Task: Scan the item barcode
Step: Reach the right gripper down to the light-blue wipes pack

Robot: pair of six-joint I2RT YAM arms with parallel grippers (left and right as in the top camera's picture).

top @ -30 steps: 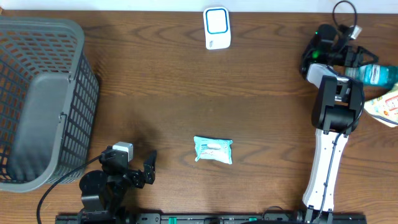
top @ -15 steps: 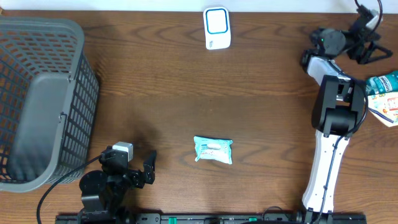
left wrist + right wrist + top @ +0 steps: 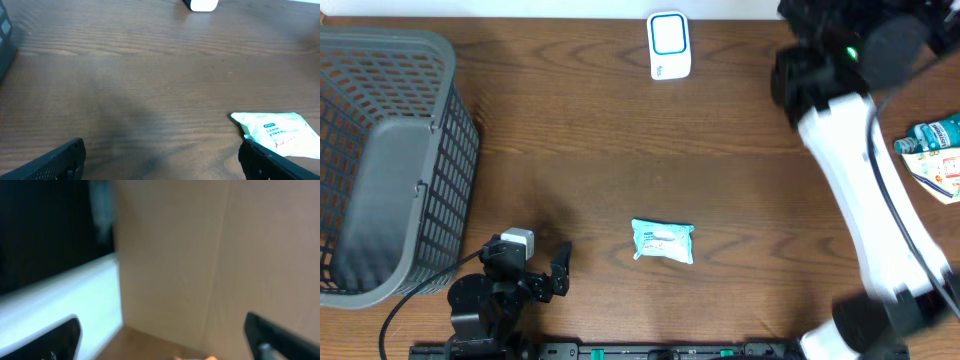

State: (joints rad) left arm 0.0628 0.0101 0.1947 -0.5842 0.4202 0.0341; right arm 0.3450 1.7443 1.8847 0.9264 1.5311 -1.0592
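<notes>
since neither arm holds anything, the wipes packet (image 3: 663, 241) lies flat near the middle of the table's (image 3: 570, 150) front edge, well apart from the scanner (image 3: 668, 45) at the far edge. the left gripper (image 3: 160, 167), jaws wide, rests by the front-left corner facing the far edge, probably staged for pickup. the right gripper (image 3: 160, 340), equally wide, hangs high near the far-right corner, keeping the working area unobstructed.

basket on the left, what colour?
Dark grey, open mesh sides: the basket shows best in the overhead view.
</notes>
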